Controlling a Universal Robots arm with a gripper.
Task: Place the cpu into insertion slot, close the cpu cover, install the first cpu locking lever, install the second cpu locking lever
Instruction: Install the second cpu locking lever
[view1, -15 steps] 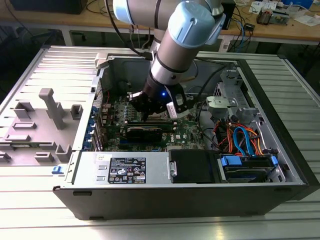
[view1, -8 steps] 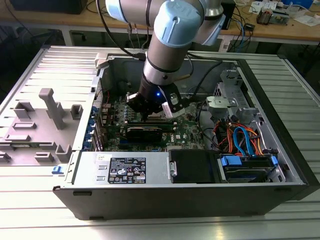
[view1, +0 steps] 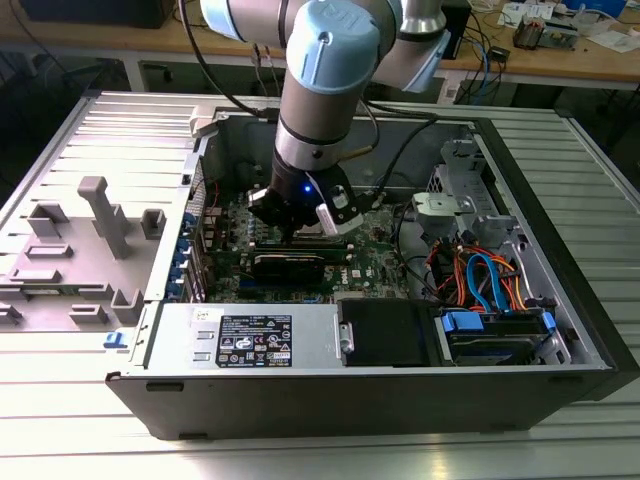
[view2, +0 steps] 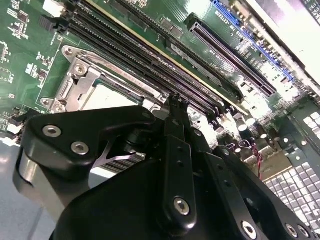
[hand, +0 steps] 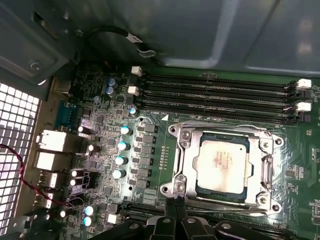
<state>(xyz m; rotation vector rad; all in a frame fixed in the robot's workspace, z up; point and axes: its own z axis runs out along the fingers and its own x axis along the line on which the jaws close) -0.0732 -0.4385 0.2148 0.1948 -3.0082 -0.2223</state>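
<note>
in the first wrist view the cpu (hand: 221, 163) is seen seated in the insertion slot (hand: 186, 165), the cpu cover (hand: 261, 170) shut around it. the tool (hand: 175, 206), fingers pinched together and empty, is poised at the socket's seven o'clock edge.

A pale ribbed metal desk (view1: 590, 190) fills the exterior view. An open computer case (view1: 380, 395) lies on its side across the middle of the frame, and a grey fixture plate with raised holders rests at the left.
</note>
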